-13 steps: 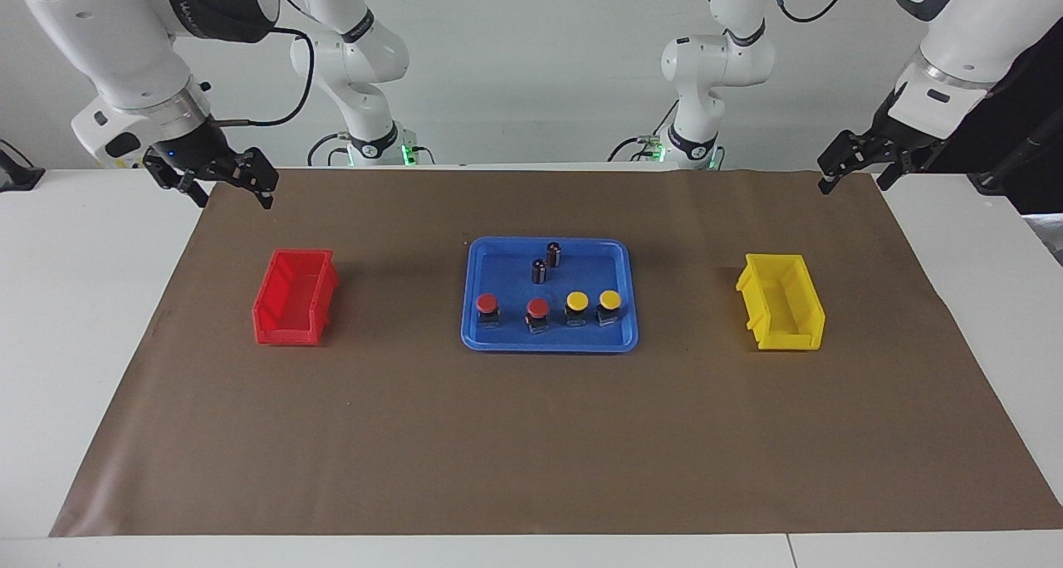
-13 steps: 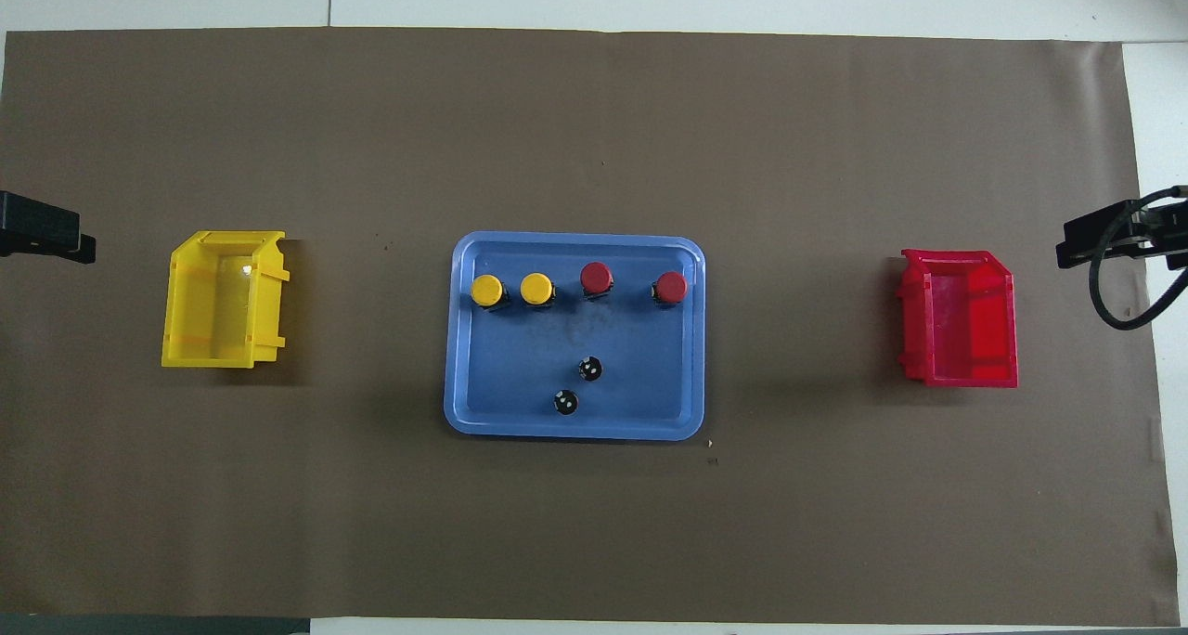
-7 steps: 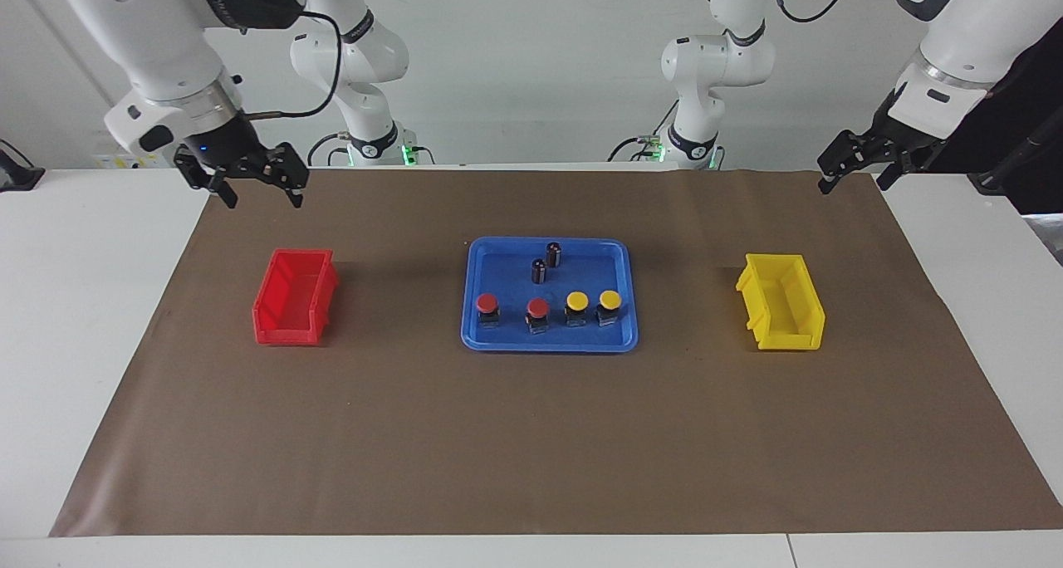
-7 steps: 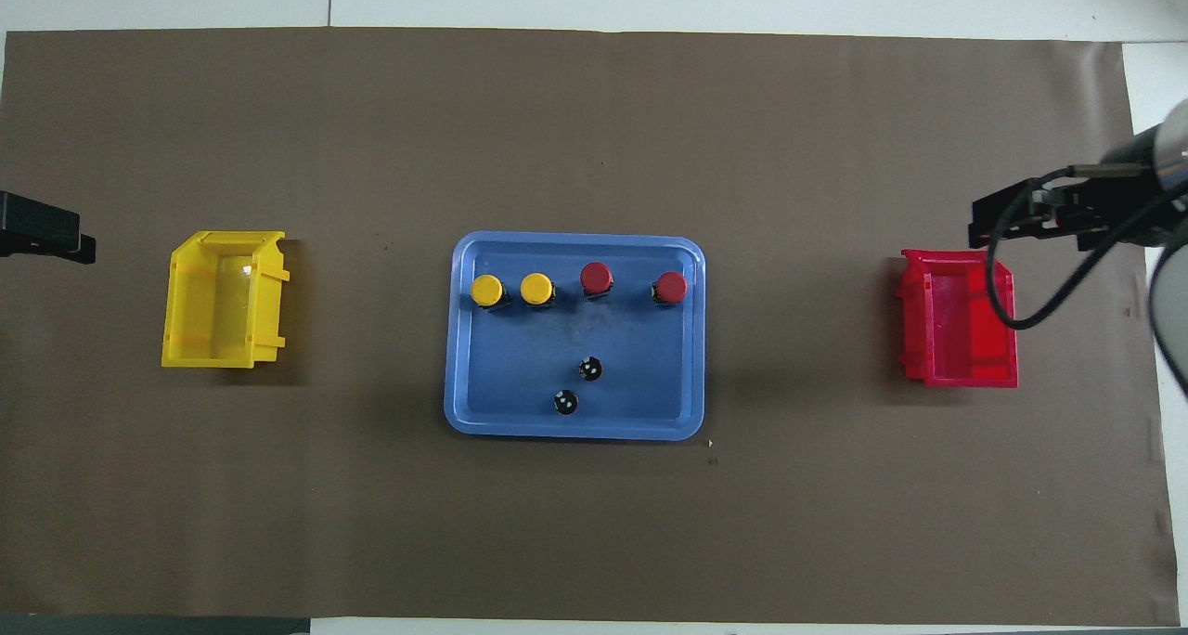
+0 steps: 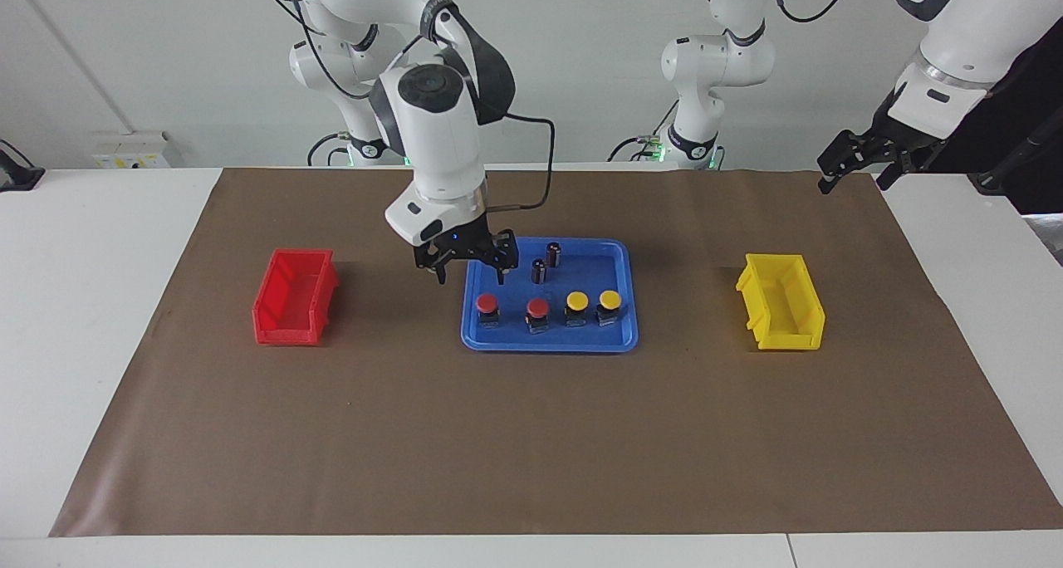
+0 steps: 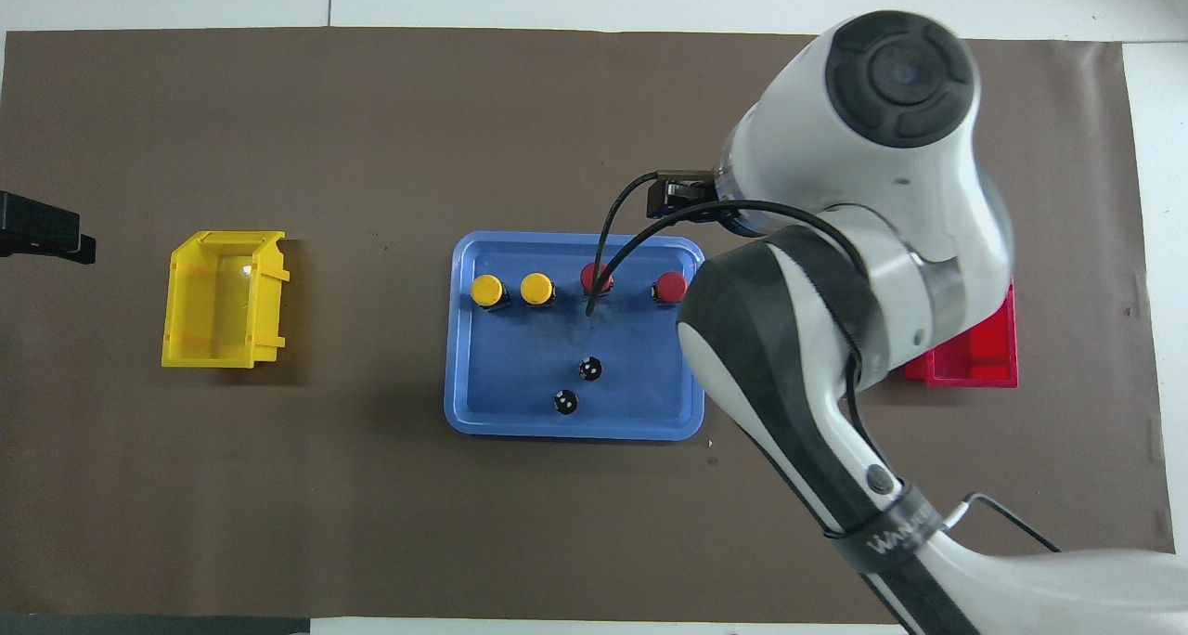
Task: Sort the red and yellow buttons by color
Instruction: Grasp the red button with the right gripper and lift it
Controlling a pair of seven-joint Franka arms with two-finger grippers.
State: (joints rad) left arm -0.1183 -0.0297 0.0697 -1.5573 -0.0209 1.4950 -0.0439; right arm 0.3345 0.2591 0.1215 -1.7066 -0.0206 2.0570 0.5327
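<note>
Facing view: right end effector (image 5: 468, 271) hangs over the corner of the blue tray (image 5: 550, 342) toward the right arm's end, fingers spread, holding nothing; likely lining up on the red buttons (image 5: 487, 304), which sit closest to it. Yellow buttons (image 5: 577, 301) stand beside the reds in one row, all four in the tray. Two dark cylinders (image 5: 553, 254) stand in the tray nearer the robots. Red bin (image 5: 293, 297) and yellow bin (image 5: 782, 313) each sit at a matching arm's end, well apart from the tray. Left end effector (image 5: 855, 166) waits over the brown mat (image 5: 531, 435) edge, fingers spread, empty.

Overhead view: right arm covers part of the red bin (image 6: 974, 361); buttons show in a row on the surface.

A second ago the right end effector hovered near the mat's corner by the red bin; now it's at the tray. Left unmoved.
</note>
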